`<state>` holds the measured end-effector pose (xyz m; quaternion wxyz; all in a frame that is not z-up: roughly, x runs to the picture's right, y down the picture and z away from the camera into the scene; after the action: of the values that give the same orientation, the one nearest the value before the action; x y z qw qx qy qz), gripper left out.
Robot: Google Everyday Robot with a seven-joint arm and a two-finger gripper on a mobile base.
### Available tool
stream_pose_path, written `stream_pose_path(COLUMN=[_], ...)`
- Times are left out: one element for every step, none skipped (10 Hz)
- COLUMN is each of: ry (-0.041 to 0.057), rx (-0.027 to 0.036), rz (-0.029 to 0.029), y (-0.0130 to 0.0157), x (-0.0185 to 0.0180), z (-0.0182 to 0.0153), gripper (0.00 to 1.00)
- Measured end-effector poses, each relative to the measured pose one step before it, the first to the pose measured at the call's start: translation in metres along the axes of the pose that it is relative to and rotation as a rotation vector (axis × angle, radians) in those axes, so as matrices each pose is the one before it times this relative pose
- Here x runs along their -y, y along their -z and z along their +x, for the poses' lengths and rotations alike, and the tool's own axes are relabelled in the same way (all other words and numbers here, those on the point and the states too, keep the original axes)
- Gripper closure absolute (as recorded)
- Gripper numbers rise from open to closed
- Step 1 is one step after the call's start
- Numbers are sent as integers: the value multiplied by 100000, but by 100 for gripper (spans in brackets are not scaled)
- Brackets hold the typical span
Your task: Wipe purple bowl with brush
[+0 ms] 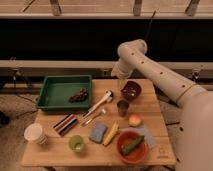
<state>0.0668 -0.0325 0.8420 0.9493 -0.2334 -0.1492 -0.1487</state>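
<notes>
The purple bowl (pixel 131 90) sits at the back right of the wooden table (pixel 50 152), small, dark and glossy. The brush (pixel 100 103) lies flat left of it, its white handle running diagonally and its rounded head pointing toward the bowl. My gripper (pixel 119 73) hangs from the white arm that reaches in from the right. It hovers over the table's back edge, just up and left of the bowl and above the brush head. It looks open and holds nothing.
A dark metal cup (pixel 122 106) stands right in front of the bowl. A green tray (pixel 52 93) holds grapes at the back left. A thin utensil (pixel 94 118), blue sponge (pixel 98 132), banana (pixel 111 134), orange fruit (pixel 134 120), orange-red bowl (pixel 122 150), green cup (pixel 76 144) and white cup (pixel 34 133) fill the front.
</notes>
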Motion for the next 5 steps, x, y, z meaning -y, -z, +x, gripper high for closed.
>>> stream_pose_path(ry=[583, 266, 112, -206, -346], rx=[292, 383, 516, 93, 304], rz=[-1050, -800, -575, -897, -1120], y=[-1089, -614, -408, -703, -805], x=[893, 517, 366, 366, 186], z=[363, 223, 166, 593, 651], gripper=[35, 35, 35, 35, 35])
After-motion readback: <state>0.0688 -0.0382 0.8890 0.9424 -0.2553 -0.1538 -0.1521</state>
